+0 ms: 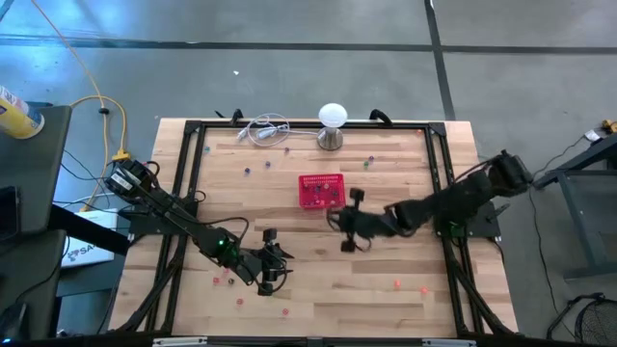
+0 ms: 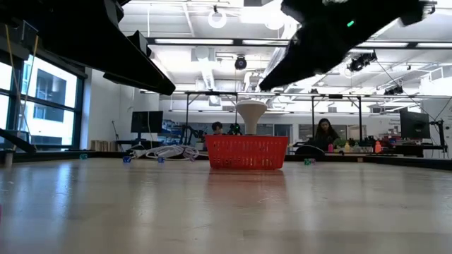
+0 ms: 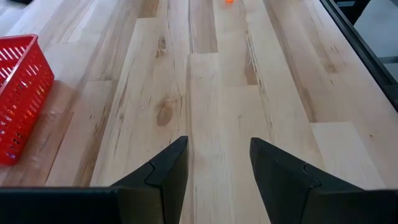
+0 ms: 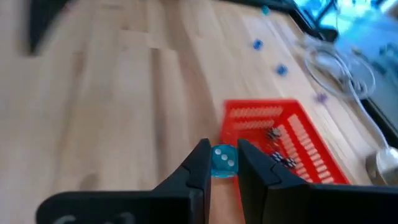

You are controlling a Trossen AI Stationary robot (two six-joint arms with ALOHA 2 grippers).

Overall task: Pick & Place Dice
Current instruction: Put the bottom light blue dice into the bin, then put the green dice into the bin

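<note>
I've got a blue die [image 4: 223,160] pinched between the fingers of my right gripper [image 4: 222,163], hanging just beside the near rim of the red basket [image 4: 292,146], where a few dice [image 4: 278,152] already lie. To do this well, I'd carry it over the rim until it's squarely above the mesh floor, then let go low so it can't bounce out. My left gripper [image 3: 217,165] waits over bare table [image 3: 211,93], jaws parted and empty. Loose dice [image 1: 247,173] dot the boards; the white lamp [image 1: 332,123] and cable [image 1: 262,129] sit beyond the basket, not in my path
</note>
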